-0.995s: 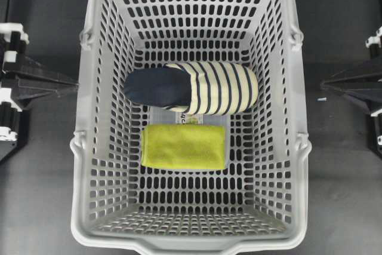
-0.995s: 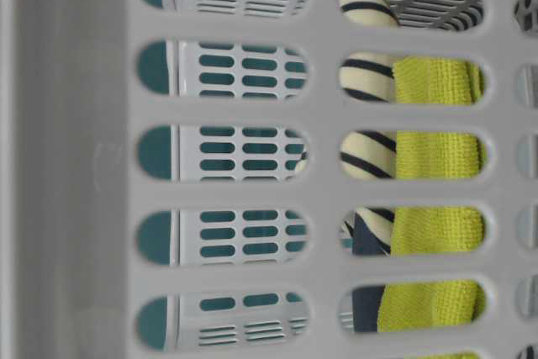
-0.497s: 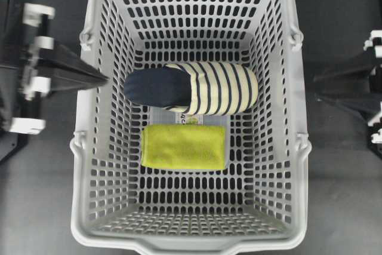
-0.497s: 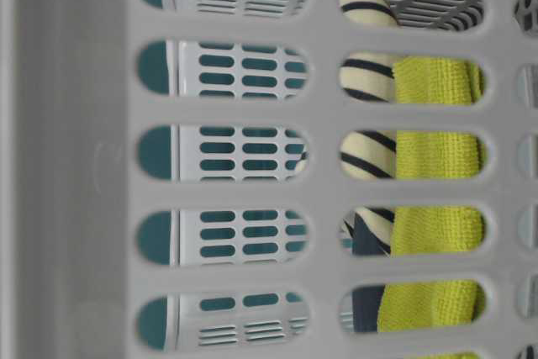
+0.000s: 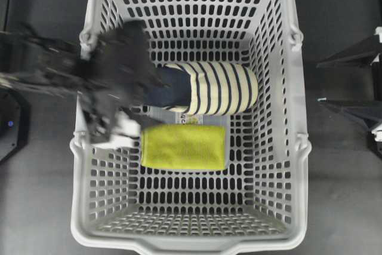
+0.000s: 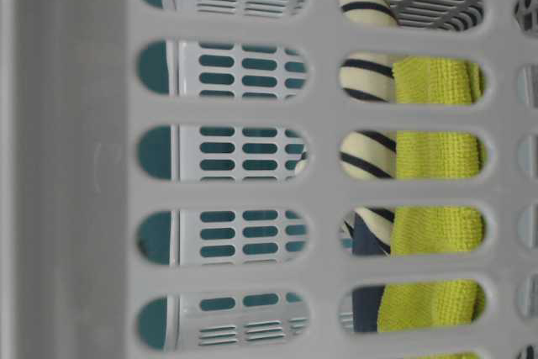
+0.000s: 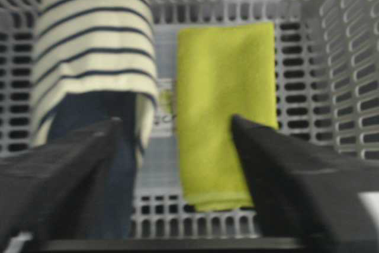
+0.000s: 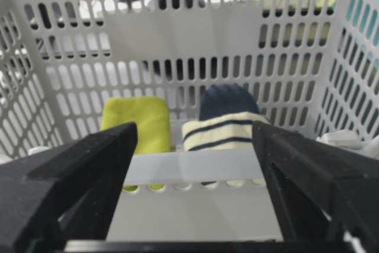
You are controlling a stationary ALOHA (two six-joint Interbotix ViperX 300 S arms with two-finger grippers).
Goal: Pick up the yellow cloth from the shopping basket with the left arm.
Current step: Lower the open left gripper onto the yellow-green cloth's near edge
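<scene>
The yellow cloth (image 5: pixel 184 146) lies folded flat on the floor of the shopping basket (image 5: pixel 80 195), near its middle. My left gripper (image 5: pixel 146 100), blurred with motion, hangs over the basket's left wall, above the floor. In the left wrist view its fingers stand wide apart around nothing: one over the slipper's navy end, the other over the near end of the cloth (image 7: pixel 228 105). My right gripper (image 5: pixel 318 82) is open outside the basket's right wall, facing the rim (image 8: pixel 195 167). The cloth (image 8: pixel 136 124) shows beyond that rim and through the wall slots (image 6: pixel 437 157).
A cream-and-navy striped slipper (image 5: pixel 221 88) lies just behind the cloth, a narrow gap from its far edge. A flat clear packet with print (image 5: pixel 164 114) pokes out from under both. The basket's tall slotted walls (image 7: pixel 349 57) surround everything. Dark tabletop (image 5: pixel 42 207) lies around the basket.
The left arm has swung from outside the basket's left side over the wall to above the slipper and cloth, and its jaws have opened. The right gripper's jaws have spread apart in place.
</scene>
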